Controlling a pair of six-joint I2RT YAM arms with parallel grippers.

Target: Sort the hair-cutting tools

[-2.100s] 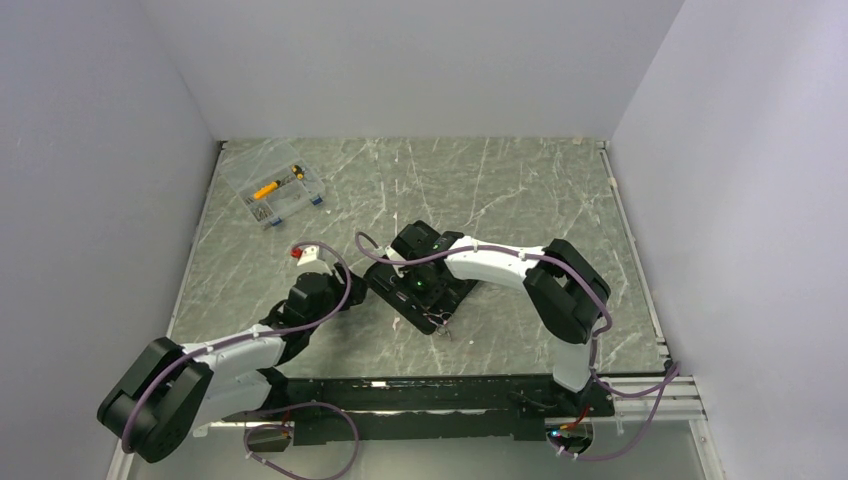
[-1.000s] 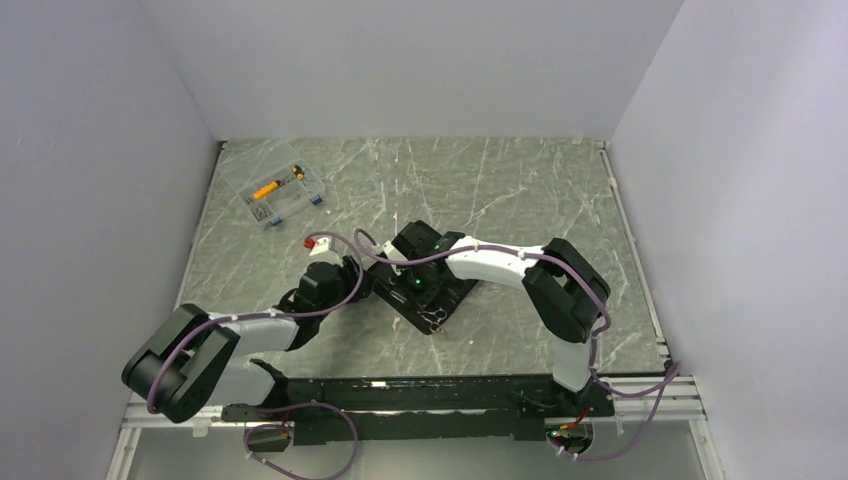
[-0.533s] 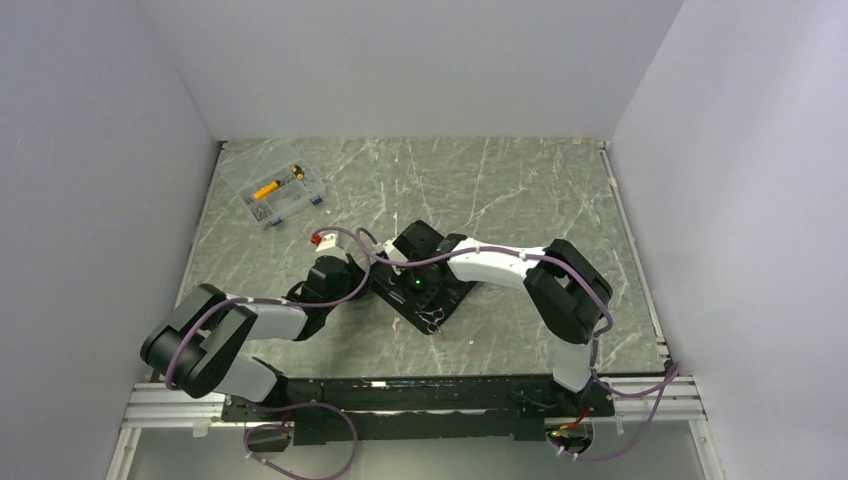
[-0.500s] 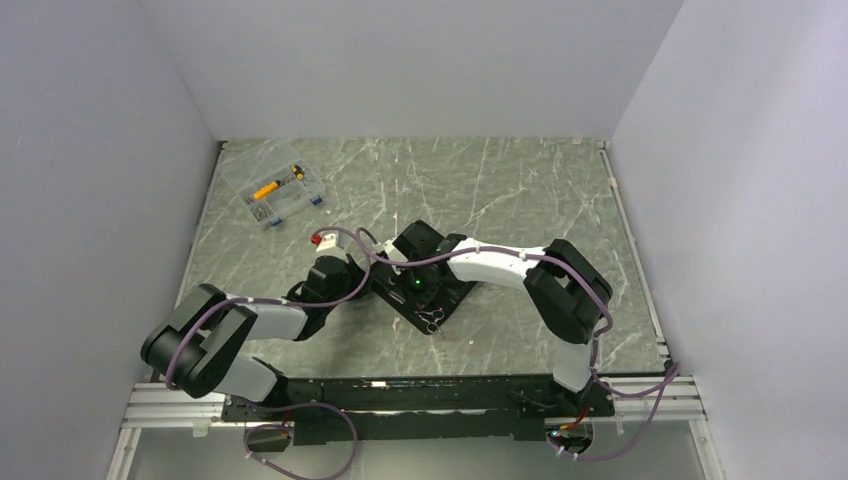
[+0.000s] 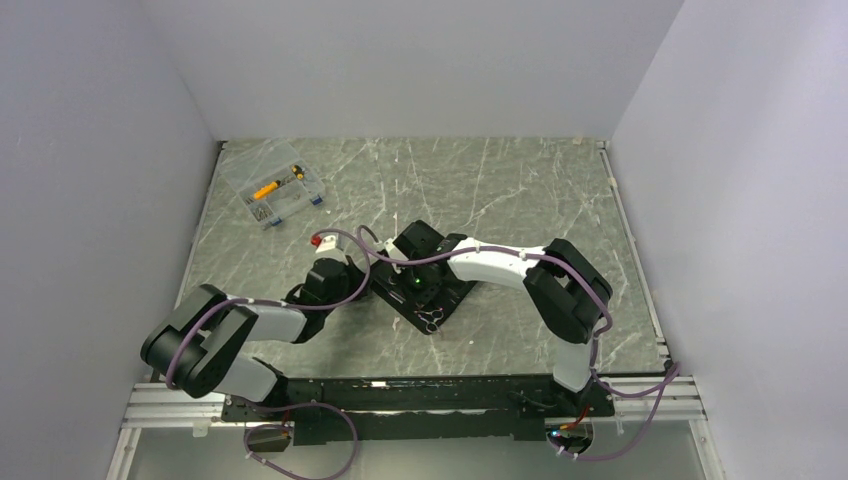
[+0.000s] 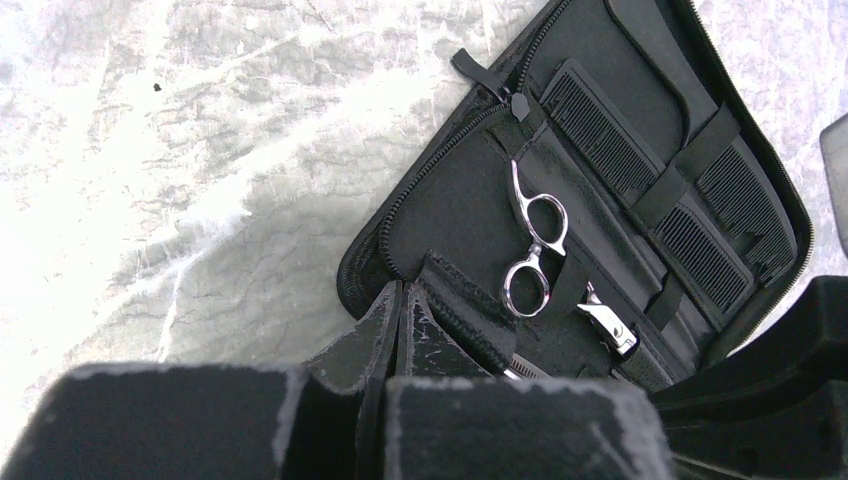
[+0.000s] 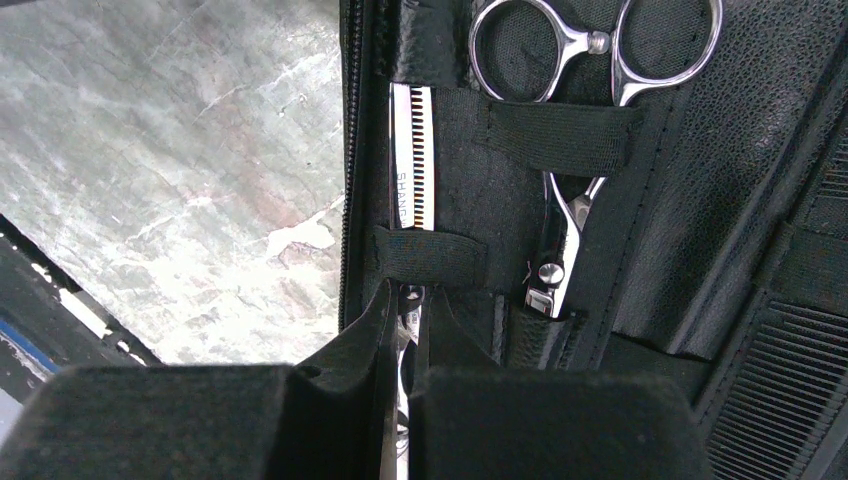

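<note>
Three tools, the plain scissors (image 6: 535, 255) and two combs, sit strapped in the open case (image 6: 450, 200). My right gripper (image 7: 405, 300) is clamped on the toothed scissors (image 7: 411, 150), under a strap (image 7: 430, 255); my left gripper (image 6: 397, 300), pressed together, rests at the case's edge. Pulled askew, the blade may snag that strap and drag the case.
</note>
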